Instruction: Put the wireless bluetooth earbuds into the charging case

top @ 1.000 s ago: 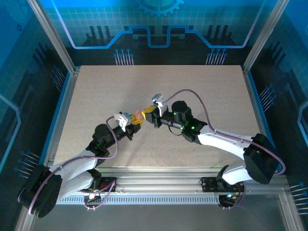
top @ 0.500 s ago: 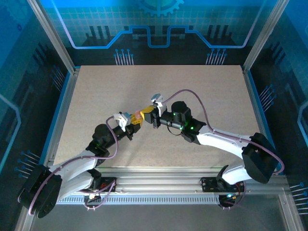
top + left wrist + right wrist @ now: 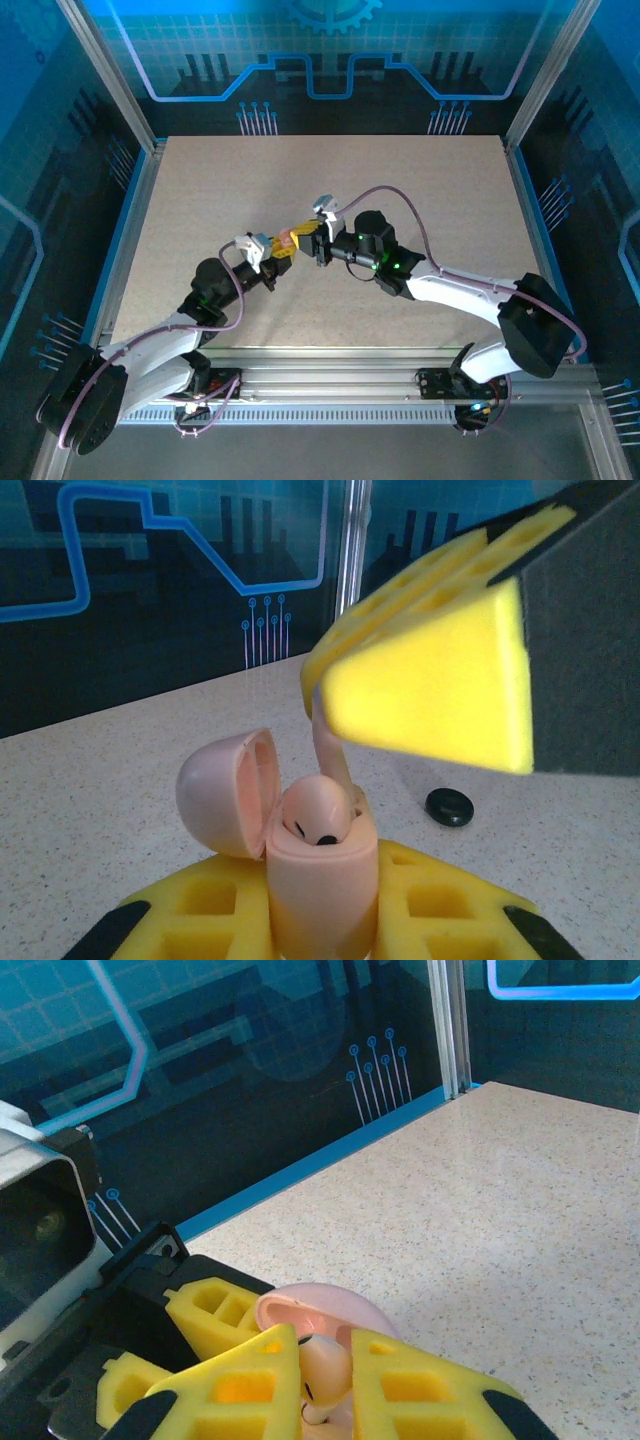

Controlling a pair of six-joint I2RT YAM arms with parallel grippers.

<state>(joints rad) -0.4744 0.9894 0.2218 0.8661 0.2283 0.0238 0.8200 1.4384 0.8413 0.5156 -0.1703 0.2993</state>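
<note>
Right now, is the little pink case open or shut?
Open. The pink case has its lid flipped back, and a pink earbud pokes from its top.

Pink charging case (image 3: 322, 885) upright, lid (image 3: 222, 792) open, pink earbud (image 3: 316, 815) in its well

Left wrist view's bottom edge cuts off the open pale-pink plastic charging case (image 3: 320, 880); the upper end of the whitish-pink earbud (image 3: 330, 755) hides behind a yellow foam pad (image 3: 430, 690) of the right gripper (image 3: 325, 1365)

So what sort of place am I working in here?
Looks like an enclosed robot test cell, not a home: aluminium frame posts, blue circuit-print wall panels, and a speckled tabletop.
</note>
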